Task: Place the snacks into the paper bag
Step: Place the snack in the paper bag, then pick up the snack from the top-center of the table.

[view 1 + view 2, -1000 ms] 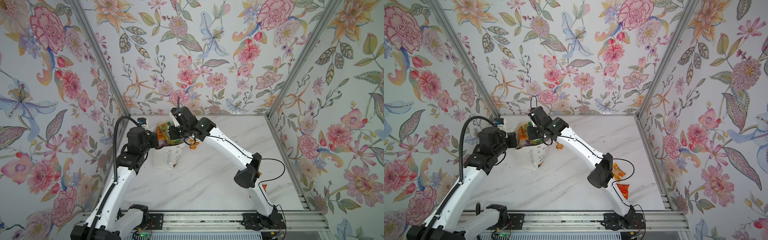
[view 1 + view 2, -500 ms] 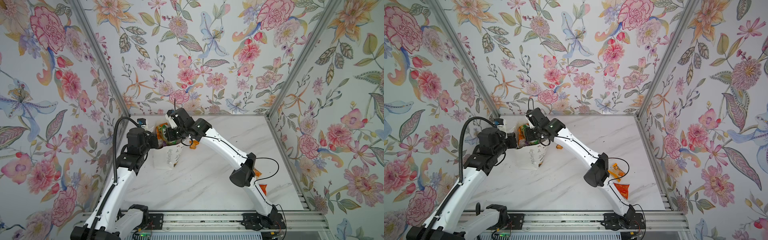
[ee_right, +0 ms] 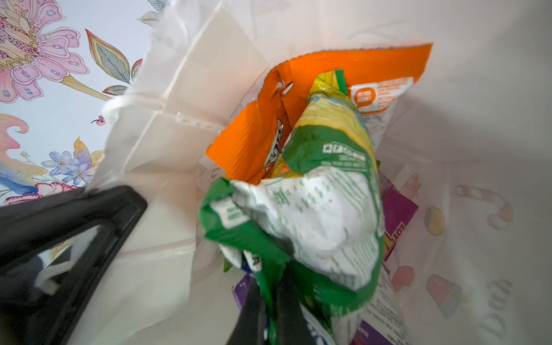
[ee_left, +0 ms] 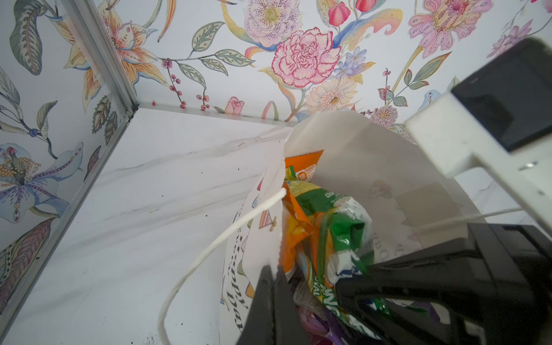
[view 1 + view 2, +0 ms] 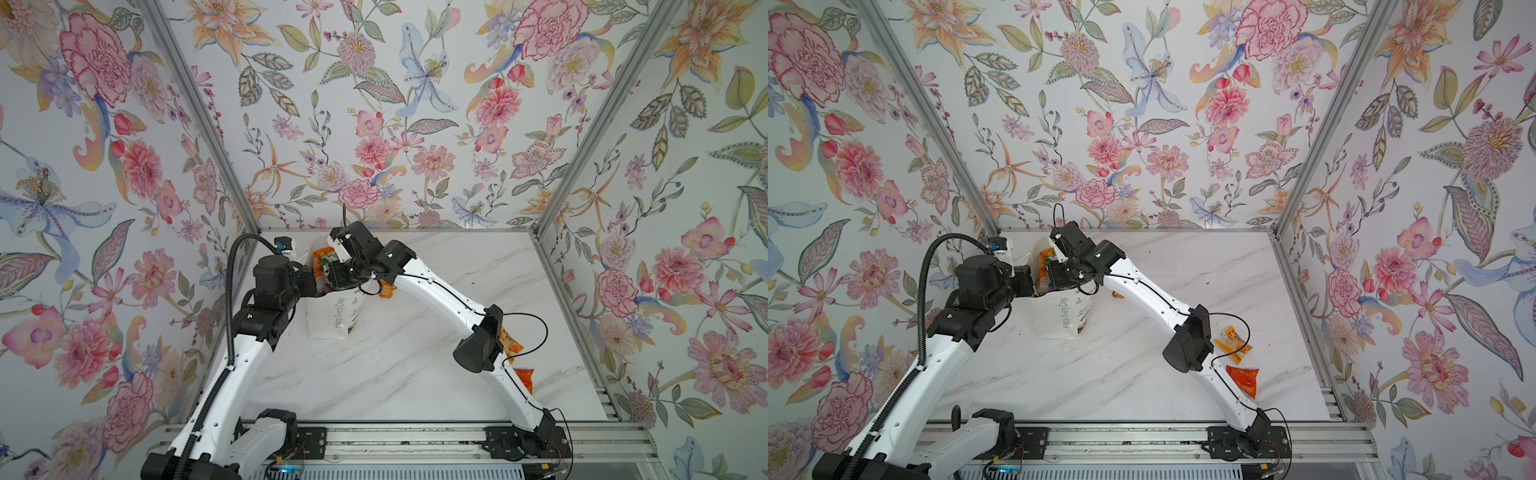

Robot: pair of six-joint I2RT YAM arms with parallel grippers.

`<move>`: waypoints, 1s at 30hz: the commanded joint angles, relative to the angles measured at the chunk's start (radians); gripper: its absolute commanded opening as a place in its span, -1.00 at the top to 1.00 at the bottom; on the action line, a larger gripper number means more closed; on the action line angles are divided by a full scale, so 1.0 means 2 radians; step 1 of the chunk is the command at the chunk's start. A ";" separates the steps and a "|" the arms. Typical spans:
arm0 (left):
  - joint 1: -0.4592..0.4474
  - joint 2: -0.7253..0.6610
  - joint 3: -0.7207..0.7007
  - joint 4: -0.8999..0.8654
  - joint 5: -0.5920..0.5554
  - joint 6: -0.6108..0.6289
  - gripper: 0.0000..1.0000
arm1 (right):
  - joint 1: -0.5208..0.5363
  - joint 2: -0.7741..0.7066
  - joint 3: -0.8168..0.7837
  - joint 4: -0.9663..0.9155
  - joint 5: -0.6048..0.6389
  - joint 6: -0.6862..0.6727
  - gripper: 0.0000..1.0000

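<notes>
I pinched the bag [image 5: 332, 320] rim tight with left gripper [image 4: 273, 268], bag near bench [image 5: 415, 374] far-left corner; right gripper [image 3: 268, 298] clamped green packet [image 3: 313, 215] inside. Risk: packet snagging jaws on withdrawal, tipping bag.

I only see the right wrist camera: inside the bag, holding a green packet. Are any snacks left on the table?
Observer: Yes. In a top view an orange packet and a red-orange packet lie on the table beside the right arm's elbow.
Operator: Who's holding the bag open?
Observer: The left gripper. The left wrist view shows it shut on the paper bag's rim.
Operator: Any more snacks hiding?
Observer: One small orange snack, on the table beside the right forearm, close to the bag.
</notes>
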 commanded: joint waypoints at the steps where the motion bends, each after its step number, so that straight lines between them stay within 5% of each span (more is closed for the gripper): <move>1: 0.003 -0.014 0.001 0.027 -0.001 0.010 1.00 | 0.001 -0.006 0.014 -0.005 -0.008 -0.004 0.74; 14: 0.003 -0.014 0.000 0.026 -0.003 0.011 1.00 | 0.005 -0.051 0.005 -0.005 0.017 -0.018 0.49; 22: 0.003 -0.014 -0.001 0.025 -0.006 0.013 1.00 | 0.002 -0.102 -0.030 -0.005 0.072 -0.045 0.07; 30: 0.003 -0.013 -0.001 0.024 -0.007 0.013 1.00 | 0.005 -0.151 -0.049 -0.005 0.097 -0.077 -0.07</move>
